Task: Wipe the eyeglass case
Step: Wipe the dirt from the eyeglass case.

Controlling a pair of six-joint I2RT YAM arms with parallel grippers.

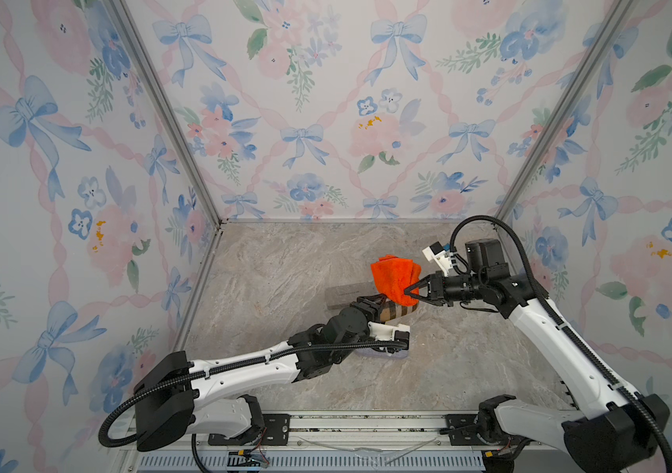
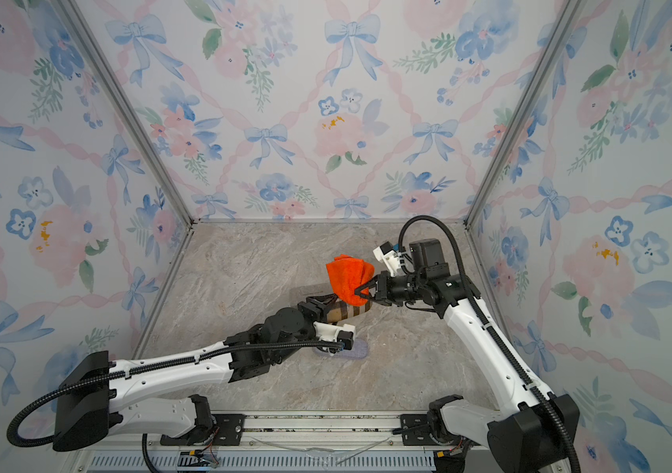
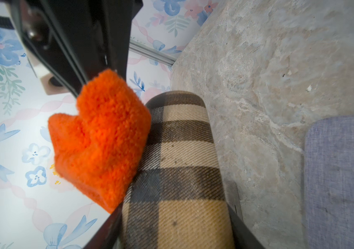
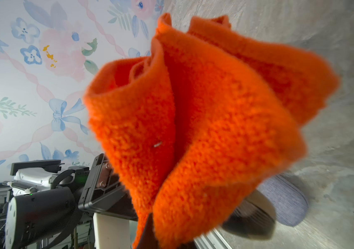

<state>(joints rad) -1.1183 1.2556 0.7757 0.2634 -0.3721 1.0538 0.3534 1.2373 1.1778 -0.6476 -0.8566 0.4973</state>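
Two arms rise from a metal rail (image 1: 367, 426) at the near edge of a marbled worktop (image 1: 285, 266) and converge over its middle.

Nearest, just under the left wrist, a blue-grey fabric pouch (image 2: 352, 351) lies flat on the worktop, partly hidden by that wrist in both top views. In the left wrist view the pouch (image 3: 342, 183) is beside the eyeglass case and apart from it.

Next, the left gripper (image 1: 369, 305) is clamped on one end of the plaid eyeglass case (image 1: 402, 309), which is tan with dark brown bands. Its black fingers (image 3: 243, 226) flank the case on both sides. The case points away from the left arm toward the right gripper (image 1: 410, 291). Its free end is clear of the worktop.

The right gripper, jaws pressed together, pinches a bunched orange terry cloth (image 1: 393, 278). The cloth lies against the side of the case toward its free end and covers part of that side in both top views.

Behind the case, a pale grey oblong object (image 1: 344, 295) lies on the worktop, too faint to identify.

Farthest, floral wallpaper panels (image 1: 305, 135) with blue bows close the cell on three sides.
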